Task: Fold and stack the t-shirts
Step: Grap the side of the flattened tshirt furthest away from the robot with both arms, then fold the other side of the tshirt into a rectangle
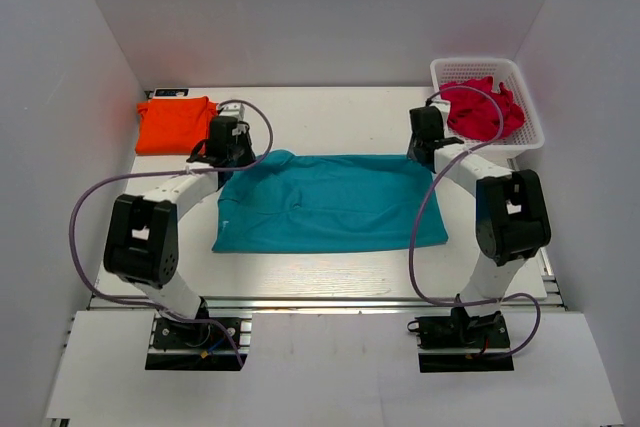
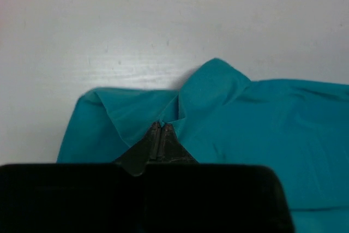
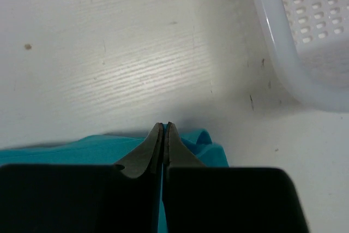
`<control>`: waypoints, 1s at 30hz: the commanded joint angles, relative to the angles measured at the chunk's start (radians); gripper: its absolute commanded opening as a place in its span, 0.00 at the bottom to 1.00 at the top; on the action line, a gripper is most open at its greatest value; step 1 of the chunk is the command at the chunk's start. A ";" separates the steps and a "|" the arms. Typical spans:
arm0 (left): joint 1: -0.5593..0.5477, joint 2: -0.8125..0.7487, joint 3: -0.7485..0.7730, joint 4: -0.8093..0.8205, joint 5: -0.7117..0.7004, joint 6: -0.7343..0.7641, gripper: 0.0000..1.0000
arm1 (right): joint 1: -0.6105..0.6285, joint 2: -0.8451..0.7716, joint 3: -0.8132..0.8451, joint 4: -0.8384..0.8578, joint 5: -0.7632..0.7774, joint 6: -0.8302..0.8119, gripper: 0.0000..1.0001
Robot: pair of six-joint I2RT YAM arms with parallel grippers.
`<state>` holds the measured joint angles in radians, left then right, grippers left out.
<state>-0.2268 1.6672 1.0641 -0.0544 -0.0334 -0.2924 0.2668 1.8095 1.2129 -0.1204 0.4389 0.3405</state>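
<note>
Clenches left tool (image 2: 162, 126) and right tool (image 3: 164, 126) on the far corners of teal shirt (image 1: 330, 202). Lies flat on tabletop (image 1: 330, 269), long axis left to right, cloth nearward of both.

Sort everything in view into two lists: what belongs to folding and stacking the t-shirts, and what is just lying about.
Belongs to the job:
teal t-shirt, pinched by left claw and right claw
orange t-shirt, folded, far left
red t-shirt, in the white basket

Lying about:
white basket
</note>
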 commanded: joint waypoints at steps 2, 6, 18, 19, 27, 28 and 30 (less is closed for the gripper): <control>-0.015 -0.177 -0.125 -0.001 0.015 -0.091 0.00 | 0.003 -0.103 -0.073 0.021 0.013 0.015 0.00; -0.016 -0.331 -0.222 -0.022 -0.031 -0.103 0.00 | 0.002 -0.165 -0.116 0.007 0.029 0.023 0.00; -0.016 -0.546 -0.340 -0.156 -0.106 -0.149 0.00 | -0.005 -0.262 -0.200 -0.028 0.017 0.026 0.00; -0.016 -0.560 -0.361 -0.156 -0.106 -0.149 0.00 | -0.005 -0.268 -0.211 -0.033 0.008 0.031 0.00; -0.016 -0.604 -0.542 -0.156 0.054 -0.221 0.00 | -0.005 -0.302 -0.321 -0.085 -0.015 0.104 0.09; -0.016 -0.604 -0.561 -0.156 0.073 -0.238 0.00 | -0.005 -0.305 -0.331 -0.096 -0.023 0.115 0.17; -0.016 -0.604 -0.572 -0.217 0.101 -0.279 0.11 | 0.000 -0.337 -0.410 -0.113 -0.048 0.149 0.33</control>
<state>-0.2394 1.0775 0.5182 -0.2138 -0.0174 -0.4976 0.2668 1.5318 0.8764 -0.1886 0.4152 0.4320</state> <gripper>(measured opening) 0.075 0.305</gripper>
